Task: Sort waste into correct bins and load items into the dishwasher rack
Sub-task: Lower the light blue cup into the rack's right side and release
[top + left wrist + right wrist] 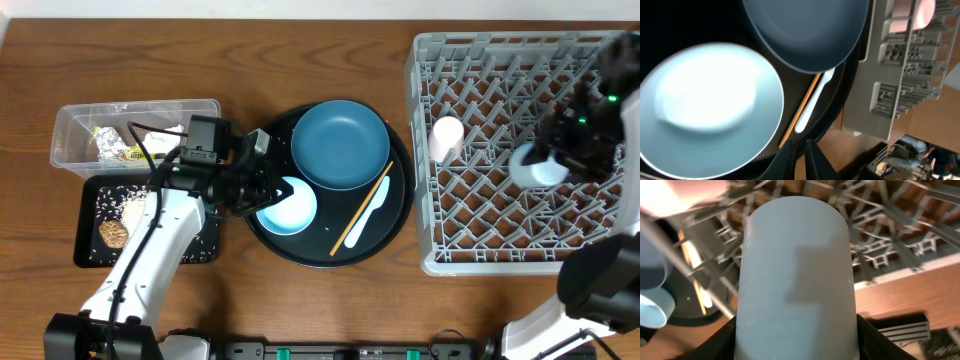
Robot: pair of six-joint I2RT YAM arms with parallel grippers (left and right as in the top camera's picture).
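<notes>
- Leftmost, the clear plastic tub holds the crinkled snack wrapper and the white tissue.
- Just below it in the overhead view, the flat black tray carries scattered rice grains and the brown cookie-like lump.
- Next, the left gripper hangs over the left edge of the round black tray. Its jaws are pressed together beside the rim of the pale bowl; I cannot tell whether they pinch it.
- On that round tray the dark blue dish sits behind the bowl. The wooden chopstick and white knife lie side by side on the bowl's right.
- Farther right, the dishwasher rack holds the pink cup on its left side.
- Rightmost, the right gripper clasps the light blue cup over the rack, one finger on either side.
</notes>
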